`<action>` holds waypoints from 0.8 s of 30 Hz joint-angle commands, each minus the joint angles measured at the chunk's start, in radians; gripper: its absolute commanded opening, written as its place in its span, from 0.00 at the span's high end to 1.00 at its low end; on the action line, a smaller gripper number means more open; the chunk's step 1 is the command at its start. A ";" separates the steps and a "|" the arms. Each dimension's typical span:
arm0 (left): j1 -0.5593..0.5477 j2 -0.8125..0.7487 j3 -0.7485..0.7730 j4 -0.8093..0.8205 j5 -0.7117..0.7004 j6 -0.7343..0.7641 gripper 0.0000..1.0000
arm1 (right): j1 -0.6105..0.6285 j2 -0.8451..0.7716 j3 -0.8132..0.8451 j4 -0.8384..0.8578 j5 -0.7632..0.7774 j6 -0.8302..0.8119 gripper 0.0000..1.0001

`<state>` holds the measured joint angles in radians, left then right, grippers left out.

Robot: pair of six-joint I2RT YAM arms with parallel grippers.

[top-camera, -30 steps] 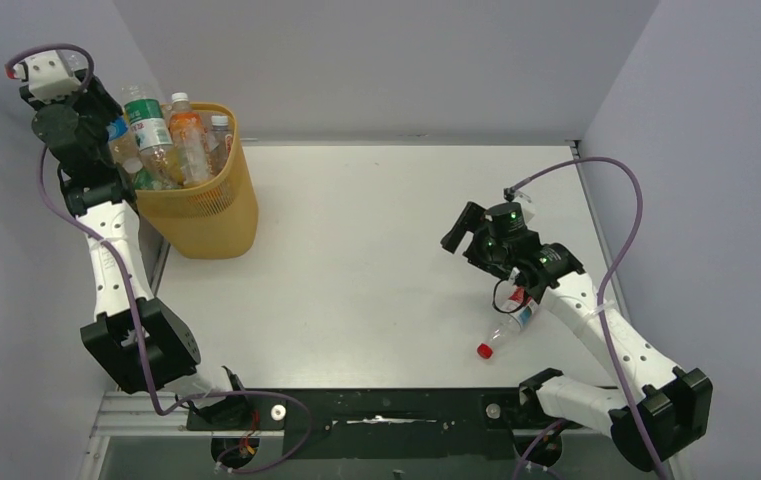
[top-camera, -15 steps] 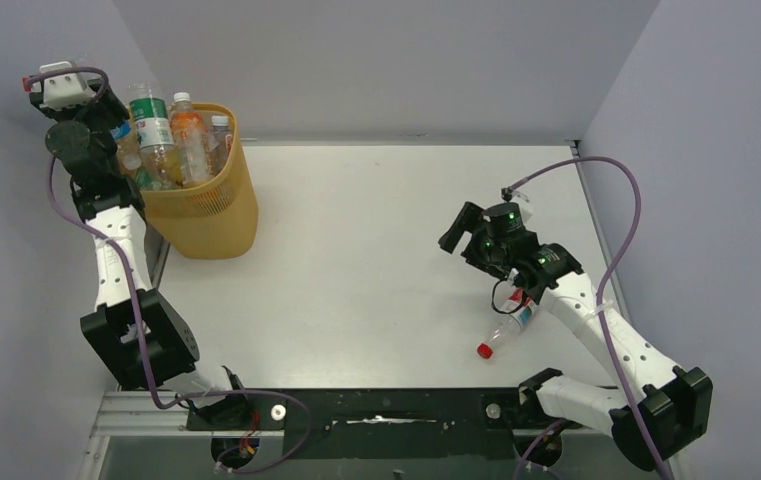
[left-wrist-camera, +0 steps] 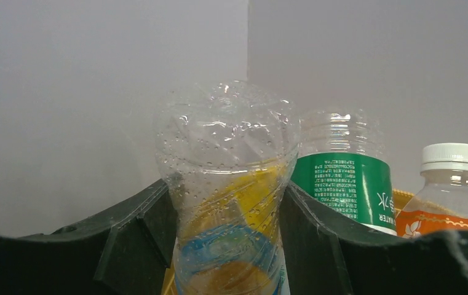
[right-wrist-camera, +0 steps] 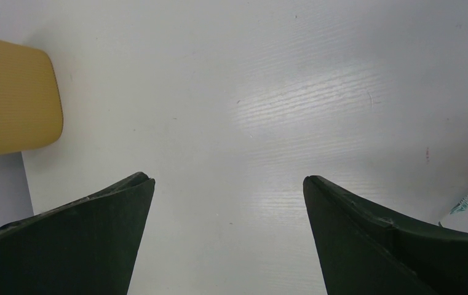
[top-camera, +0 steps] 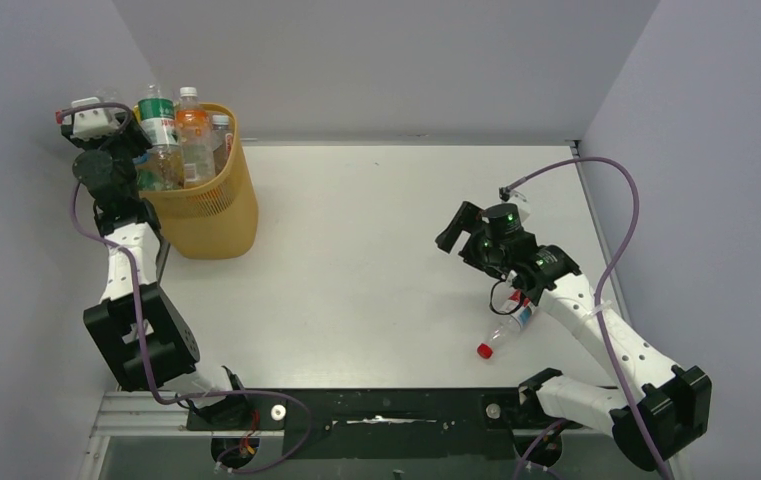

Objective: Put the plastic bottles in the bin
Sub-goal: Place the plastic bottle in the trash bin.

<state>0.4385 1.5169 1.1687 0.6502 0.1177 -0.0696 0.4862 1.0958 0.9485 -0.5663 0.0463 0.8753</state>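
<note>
Left claw (left-wrist-camera: pixel 225 198), closed around a clear bottle (left-wrist-camera: pixel 226 147), has been brought closer to the rim of the bin (top-camera: pixel 208 215); right claw (right-wrist-camera: pixel 228 181) is kept wide open, empty, far from the bin.

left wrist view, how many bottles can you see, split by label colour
yellow and blue label bottle: 1
green label bottle: 1
orange label bottle: 1
total: 3
</note>
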 commanded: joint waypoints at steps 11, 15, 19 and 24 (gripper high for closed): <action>-0.009 -0.078 0.100 -0.188 -0.002 -0.068 0.26 | 0.018 -0.003 -0.013 0.083 -0.008 0.005 0.02; -0.006 -0.098 0.142 -0.285 -0.044 -0.067 0.17 | 0.023 0.007 -0.003 0.085 -0.010 0.001 0.02; 0.001 -0.106 0.217 -0.415 -0.080 -0.060 0.13 | 0.030 0.022 0.008 0.088 -0.012 -0.004 0.02; 0.023 -0.130 0.291 -0.532 -0.092 -0.068 0.13 | 0.033 0.028 0.012 0.094 -0.017 -0.011 0.02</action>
<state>0.4408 1.4452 1.3670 0.2180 0.0525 -0.1291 0.5121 1.1221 0.9421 -0.5236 0.0341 0.8745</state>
